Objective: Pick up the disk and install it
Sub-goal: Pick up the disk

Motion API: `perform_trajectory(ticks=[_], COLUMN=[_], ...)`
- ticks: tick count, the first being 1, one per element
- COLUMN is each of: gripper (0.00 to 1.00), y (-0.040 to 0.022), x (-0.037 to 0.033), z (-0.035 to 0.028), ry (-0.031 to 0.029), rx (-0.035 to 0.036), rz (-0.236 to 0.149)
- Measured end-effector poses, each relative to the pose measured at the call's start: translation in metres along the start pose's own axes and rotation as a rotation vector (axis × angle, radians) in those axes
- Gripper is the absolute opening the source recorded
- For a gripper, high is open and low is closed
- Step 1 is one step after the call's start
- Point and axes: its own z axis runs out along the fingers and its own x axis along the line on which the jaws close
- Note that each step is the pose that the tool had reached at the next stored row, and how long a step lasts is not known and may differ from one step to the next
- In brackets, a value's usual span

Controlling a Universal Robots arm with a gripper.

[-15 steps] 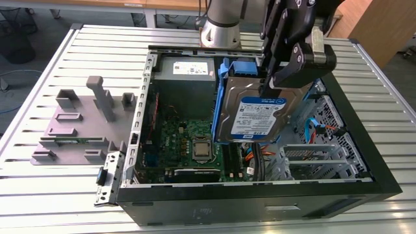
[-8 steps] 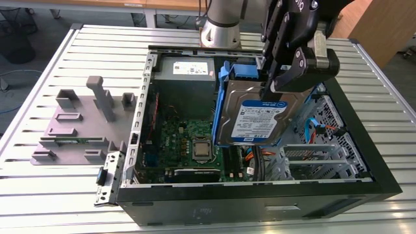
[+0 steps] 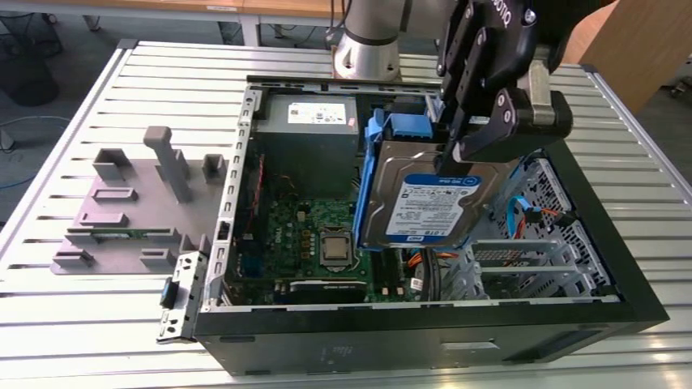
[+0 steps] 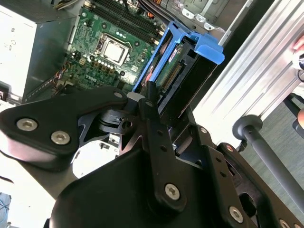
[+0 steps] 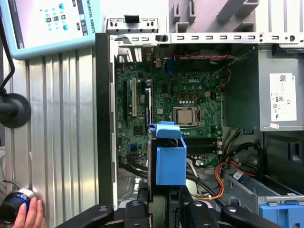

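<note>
1. Clamping one short end of the flat silver-grey metal disk (image 3: 427, 207) with its white and blue label and blue plastic carrier frame, the black claw (image 3: 467, 156) is closed narrow on it. Holding it by that end leaves the rest of the drive's body free below.
2. The disk hangs on edge, slightly tilted, with its label facing outward. It sits over the open interior of the black computer case (image 3: 433, 348), between the green motherboard (image 3: 308, 231) and the perforated metal drive cage (image 3: 519, 259). I judge the edge-on hold suits the narrow room there. Whether its lower edge touches anything inside, I cannot tell.
3. The case lies on its side near the middle of the slatted aluminium table (image 3: 87, 324), side panel off and opening upward. That leaves the inside reachable from above. The grey power-supply box (image 3: 308, 121) fills a far corner of the case, apart from the disk.
4. A grey plastic fixture (image 3: 119, 219) stands near the table's edge on the exterior view's left. It is close beside the case and probably out of the arm's way.
5. A person's hand (image 5: 29, 216) rests beside a blue-ringed knob at a table edge.
</note>
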Motion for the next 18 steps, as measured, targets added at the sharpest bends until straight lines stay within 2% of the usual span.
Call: perform_trajectory(ticks=[5, 18], gripper=[0.35, 0.35], y=[-0.0057, -0.0358], x=[0.0005, -0.0005], z=[0.0002, 0.0006], ry=[0.0002, 0.0002], rx=[0.0, -0.0012], rz=[0.0, 0.0])
